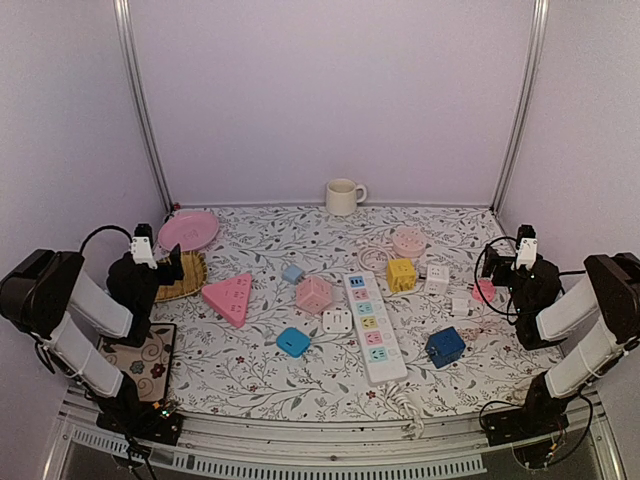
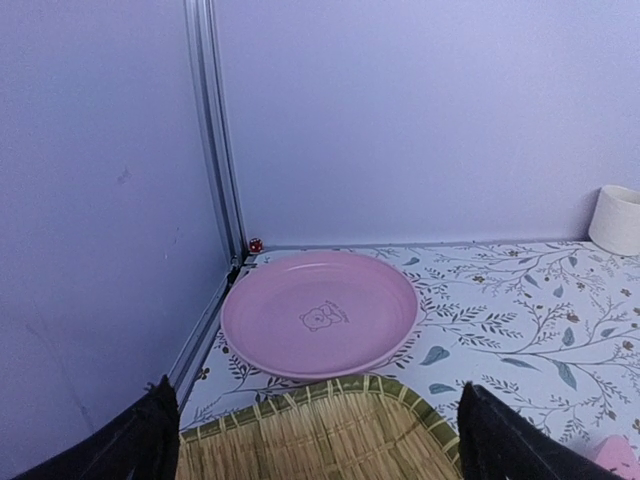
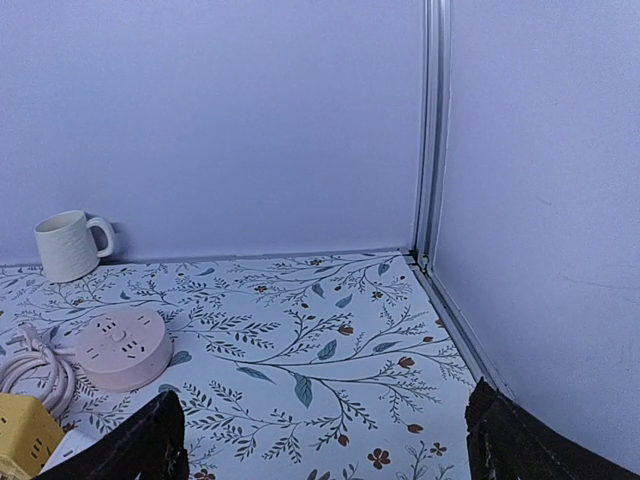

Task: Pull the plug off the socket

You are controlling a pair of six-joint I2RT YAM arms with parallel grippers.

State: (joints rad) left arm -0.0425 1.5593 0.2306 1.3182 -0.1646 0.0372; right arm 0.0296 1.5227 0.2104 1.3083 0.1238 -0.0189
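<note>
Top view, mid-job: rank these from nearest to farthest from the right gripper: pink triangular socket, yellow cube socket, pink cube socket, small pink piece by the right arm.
From the right gripper:
1. small pink piece, just beside it, on the table's right side.
2. yellow cube socket, right of centre.
3. pink cube socket, centre.
4. pink triangular socket, left side.

Floral table — pwr strip, mug, pink plate, etc.
</note>
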